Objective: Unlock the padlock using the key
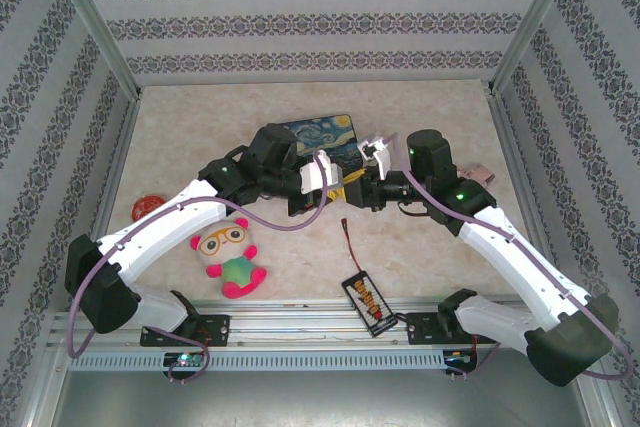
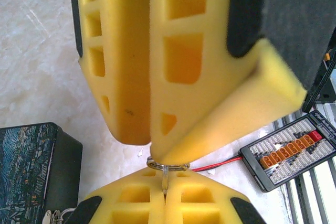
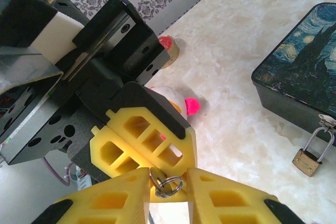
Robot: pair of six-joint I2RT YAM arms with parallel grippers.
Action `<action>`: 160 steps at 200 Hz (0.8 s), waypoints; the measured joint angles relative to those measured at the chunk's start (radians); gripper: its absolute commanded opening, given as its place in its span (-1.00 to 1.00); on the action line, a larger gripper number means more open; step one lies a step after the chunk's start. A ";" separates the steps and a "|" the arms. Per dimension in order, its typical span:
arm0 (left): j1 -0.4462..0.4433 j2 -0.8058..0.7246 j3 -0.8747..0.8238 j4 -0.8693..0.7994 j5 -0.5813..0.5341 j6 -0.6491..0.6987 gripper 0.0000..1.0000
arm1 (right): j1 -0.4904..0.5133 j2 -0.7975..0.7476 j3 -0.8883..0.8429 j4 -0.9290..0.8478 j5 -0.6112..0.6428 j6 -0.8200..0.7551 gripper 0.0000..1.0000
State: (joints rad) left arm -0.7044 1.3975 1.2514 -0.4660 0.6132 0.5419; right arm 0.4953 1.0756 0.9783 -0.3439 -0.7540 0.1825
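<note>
The silvery key hangs in mid-air above the table, its blade pinched between the yellow foam fingers of my left gripper, which is shut. Its ring sits in the narrow gap of my right gripper, whose jaws flank it without clearly clamping it. The two grippers meet tip to tip in the top view, left gripper against right gripper. The brass padlock hangs from the clasp of the painted tin box, below both grippers.
The tin box lies just behind the grippers. A plush toy and a red tape roll lie on the left. A black connector board with a red-and-black wire lies near the front edge.
</note>
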 measured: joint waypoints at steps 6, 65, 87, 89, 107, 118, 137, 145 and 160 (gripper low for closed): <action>0.000 0.000 0.000 0.000 0.001 0.000 -1.00 | 0.000 0.000 0.000 0.000 0.000 0.000 -0.49; 0.006 0.000 0.000 0.001 0.008 -0.005 -1.00 | 0.000 0.008 0.000 -0.016 -0.011 -0.007 -0.47; 0.006 0.000 0.000 0.001 0.008 -0.007 -1.00 | 0.000 0.019 0.000 -0.022 -0.015 -0.007 -0.50; 0.006 0.000 0.000 0.002 0.008 -0.007 -1.00 | 0.000 0.020 0.000 -0.022 -0.015 -0.008 -0.50; 0.007 0.000 0.000 0.001 0.008 -0.008 -1.00 | 0.000 0.023 0.000 -0.023 -0.018 -0.008 -0.48; 0.007 0.000 0.000 0.001 0.008 -0.008 -1.00 | 0.000 0.023 0.000 -0.022 -0.018 -0.008 -0.43; 0.007 0.000 0.000 0.001 0.011 -0.008 -1.00 | 0.000 0.025 0.000 -0.023 -0.017 -0.011 -0.39; 0.007 0.000 0.000 0.001 0.013 -0.007 -1.00 | 0.000 0.025 0.000 -0.023 -0.014 -0.011 -0.37; 0.007 0.000 0.000 0.001 0.016 -0.007 -1.00 | 0.000 0.025 0.000 -0.022 -0.014 -0.011 -0.35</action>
State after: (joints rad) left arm -0.6971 1.3975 1.2510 -0.4648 0.6292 0.5346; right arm 0.4953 1.1007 0.9787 -0.3660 -0.7677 0.1711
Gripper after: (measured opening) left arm 0.045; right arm 0.321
